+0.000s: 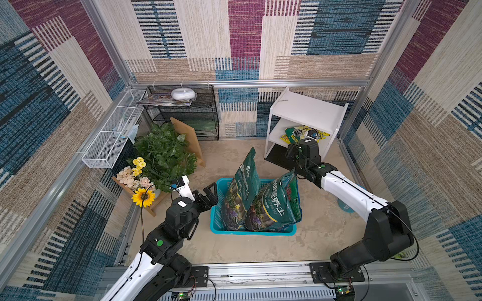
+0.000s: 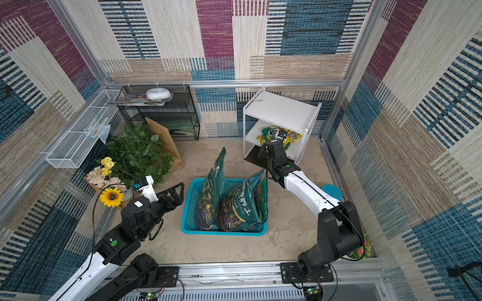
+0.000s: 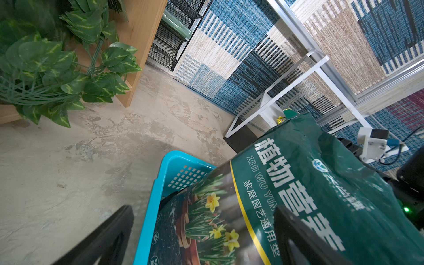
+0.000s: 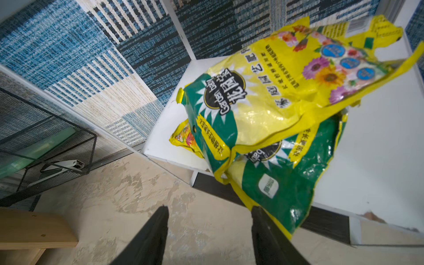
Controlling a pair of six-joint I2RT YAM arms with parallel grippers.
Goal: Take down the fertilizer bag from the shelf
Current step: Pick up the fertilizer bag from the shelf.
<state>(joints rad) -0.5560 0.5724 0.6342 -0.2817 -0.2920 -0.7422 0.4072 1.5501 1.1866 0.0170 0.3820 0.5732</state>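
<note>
Right tool (image 4: 210, 208) is spread, empty I think. The fertilizer bag (image 4: 275, 96) lies straight ahead on the shelf (image 4: 165, 137), middle board, overhanging the edge toward it. Definitely the nearer tool.

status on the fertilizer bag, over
Right hand open at the shelf. Fertilizer bag on middle board, atop a second bag. Left hand open by basket.

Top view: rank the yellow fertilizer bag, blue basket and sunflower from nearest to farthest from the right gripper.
1. yellow fertilizer bag, on the shelf, directly ahead of the right gripper.
2. blue basket, mid-floor.
3. sunflower, far off on the robot's left.
</note>
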